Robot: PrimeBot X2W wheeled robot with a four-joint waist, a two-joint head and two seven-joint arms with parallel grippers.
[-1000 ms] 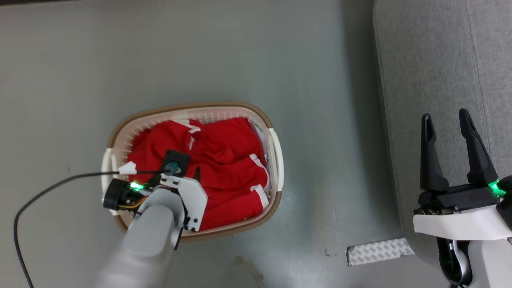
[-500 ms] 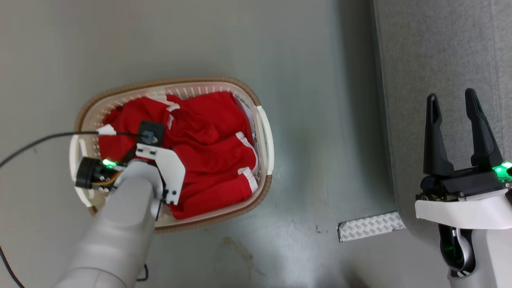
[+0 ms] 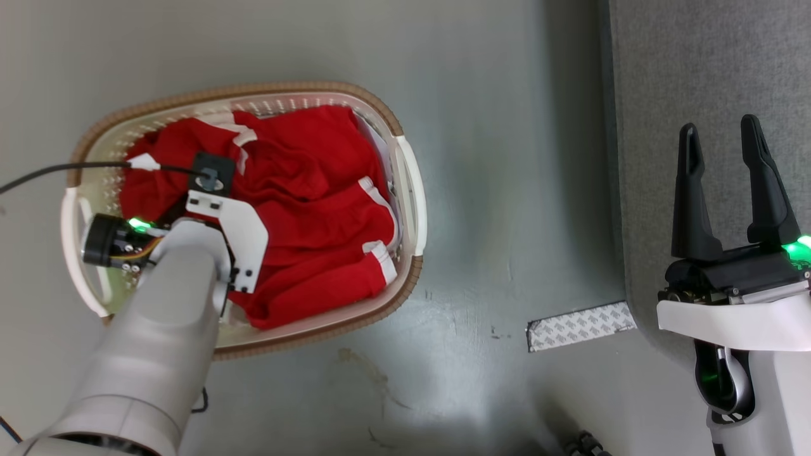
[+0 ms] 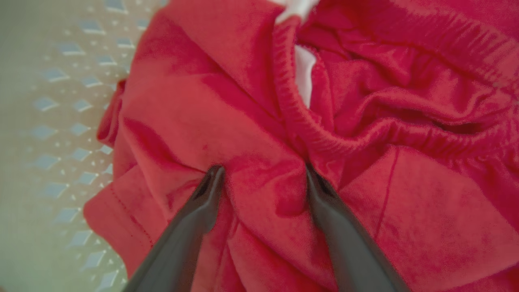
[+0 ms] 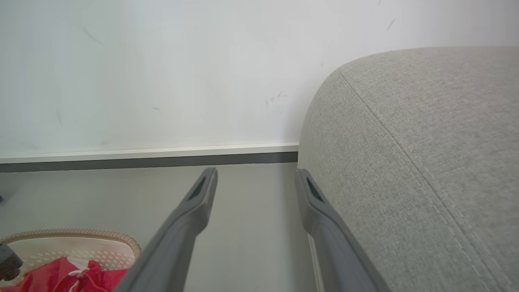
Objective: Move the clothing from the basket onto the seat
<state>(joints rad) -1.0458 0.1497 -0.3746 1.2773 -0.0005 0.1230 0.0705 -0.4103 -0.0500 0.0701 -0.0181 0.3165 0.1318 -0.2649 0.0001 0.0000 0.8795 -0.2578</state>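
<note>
The basket [image 3: 410, 190] stands on the floor [image 3: 500, 126] at the left of the head view, with white perforated walls under a brown rim and a white handle on each short side. The clothing [image 3: 317, 196] lies inside it and covers nearly all of its bottom: crumpled bright red garments, with white stripes near the basket's right wall and white trim toward the far end. A thin pale layer shows between the red cloth and that wall. It may be a liner, but too little of it shows to tell.

The left arm reaches down into the basket's left half, and a black cable [image 3: 63, 170] runs from its wrist across the rim. In the left wrist view the left gripper [image 4: 262, 168] has its two dark fingers spread apart. Their tips press into the red cloth with a raised fold between them, not clamped. An elastic waistband [image 4: 292, 109] curves just beyond the tips.

The right gripper [image 3: 719, 126] hangs over the edge of the seat [image 3: 697, 57], fingers apart and holding nothing. The seat, in grey textured fabric with a rounded arm, stands well apart from the basket, to its right, with smooth grey floor between. A patterned strip of tape [image 3: 580, 326] lies on the floor against the seat's base. In the right wrist view a pale wall [image 5: 162, 61] rises behind, with a skirting board [image 5: 162, 156] along its foot.
</note>
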